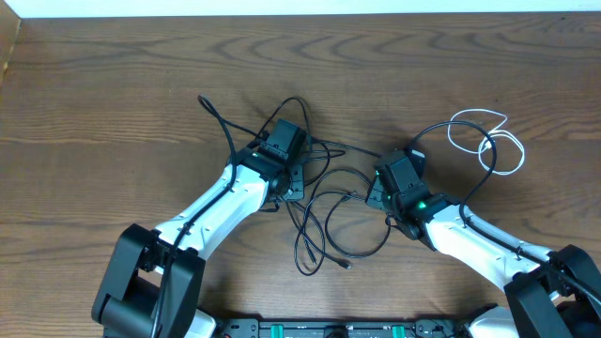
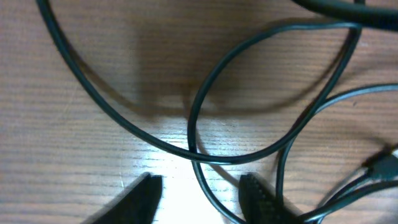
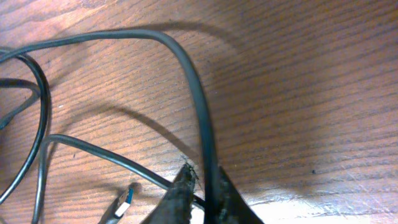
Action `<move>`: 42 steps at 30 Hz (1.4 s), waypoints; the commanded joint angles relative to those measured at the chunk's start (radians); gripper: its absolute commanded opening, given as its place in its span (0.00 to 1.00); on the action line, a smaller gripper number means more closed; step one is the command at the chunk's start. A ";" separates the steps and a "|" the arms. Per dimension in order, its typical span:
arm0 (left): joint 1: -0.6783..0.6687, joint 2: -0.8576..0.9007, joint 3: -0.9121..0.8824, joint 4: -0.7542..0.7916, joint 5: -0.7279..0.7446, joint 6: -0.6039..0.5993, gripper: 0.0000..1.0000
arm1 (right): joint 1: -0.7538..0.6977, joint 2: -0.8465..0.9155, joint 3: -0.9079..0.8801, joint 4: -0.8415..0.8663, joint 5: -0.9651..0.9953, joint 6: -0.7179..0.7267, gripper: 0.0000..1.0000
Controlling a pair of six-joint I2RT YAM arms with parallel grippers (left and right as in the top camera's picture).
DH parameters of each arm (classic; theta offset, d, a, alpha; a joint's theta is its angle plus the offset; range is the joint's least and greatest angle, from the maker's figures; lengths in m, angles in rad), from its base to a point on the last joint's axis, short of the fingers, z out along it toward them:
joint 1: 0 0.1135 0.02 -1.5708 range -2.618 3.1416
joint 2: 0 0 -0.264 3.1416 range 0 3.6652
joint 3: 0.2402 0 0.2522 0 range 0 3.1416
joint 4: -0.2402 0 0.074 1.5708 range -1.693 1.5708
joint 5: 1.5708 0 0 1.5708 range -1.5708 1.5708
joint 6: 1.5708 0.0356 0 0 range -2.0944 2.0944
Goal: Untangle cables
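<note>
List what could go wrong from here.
1. The right hand pinches a black cable that runs into the other cables; pulling may tighten the tangle rather than free it.
2. The left hand is open over crossed loops; closing could catch two strands.
3. The plug beside the right hand might snag.

A: What carries it all?
B: A brown wood-grain table (image 1: 113, 113).
A: And lying on it?
B: Tangled black cables (image 1: 324, 221) mid-table; 1 white cable (image 1: 488, 141) looped at the right.
</note>
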 commanded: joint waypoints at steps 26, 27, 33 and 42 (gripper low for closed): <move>-0.048 -0.080 0.117 -0.586 0.216 0.062 0.92 | -0.003 0.005 -0.004 0.002 -0.006 -0.013 0.70; -0.066 -0.080 0.095 -0.562 0.240 0.062 0.92 | -0.003 0.005 -0.004 0.002 -0.006 -0.013 0.72; -0.155 -0.080 -0.009 -0.414 0.280 -0.055 0.88 | -0.003 0.005 -0.004 0.002 -0.007 -0.013 0.77; -0.173 -0.081 -0.036 -0.360 0.219 -0.062 0.08 | -0.003 0.005 -0.004 0.002 -0.017 -0.013 0.80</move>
